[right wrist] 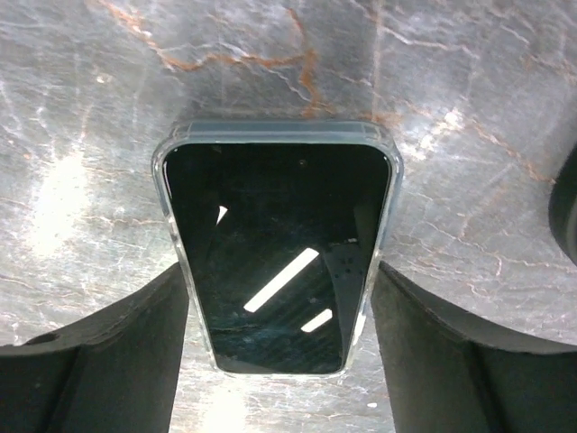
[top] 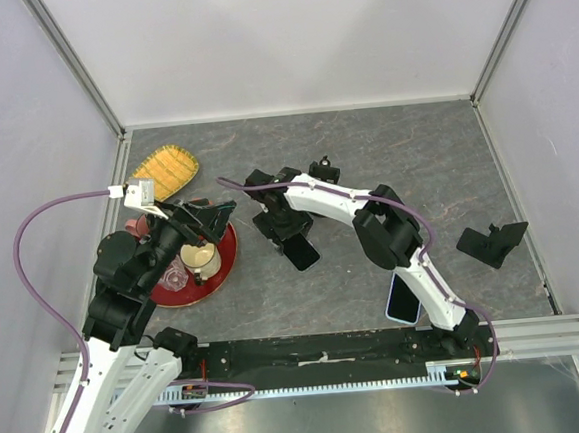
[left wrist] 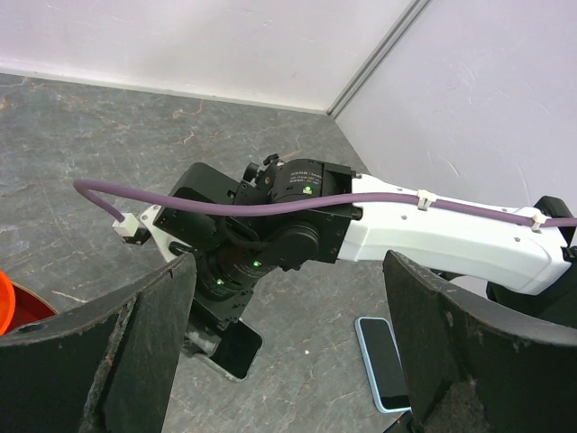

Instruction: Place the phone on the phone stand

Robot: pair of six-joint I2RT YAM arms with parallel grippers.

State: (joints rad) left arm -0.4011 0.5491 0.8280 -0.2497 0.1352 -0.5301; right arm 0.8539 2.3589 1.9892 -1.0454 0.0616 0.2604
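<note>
A black phone in a clear case [right wrist: 279, 253] lies at the table's middle; it also shows in the top view [top: 302, 251] and in the left wrist view [left wrist: 230, 347]. My right gripper [right wrist: 279, 361] straddles it, with both fingers pressed against its long edges. My right gripper in the top view [top: 282, 227] stands over that phone. A second phone in a light blue case [top: 403, 298] lies flat near the right arm's base, also seen in the left wrist view [left wrist: 383, 361]. The black phone stand [top: 492, 242] stands at the right edge. My left gripper [left wrist: 288, 361] is open and empty, raised beside the red plate.
A red plate [top: 223, 267] at the left holds a cream cup [top: 200, 258] and a pink glass item [top: 171, 278]. A yellow woven dish [top: 166, 170] lies at the back left. The enclosure's white walls bound the grey mat [top: 416, 166].
</note>
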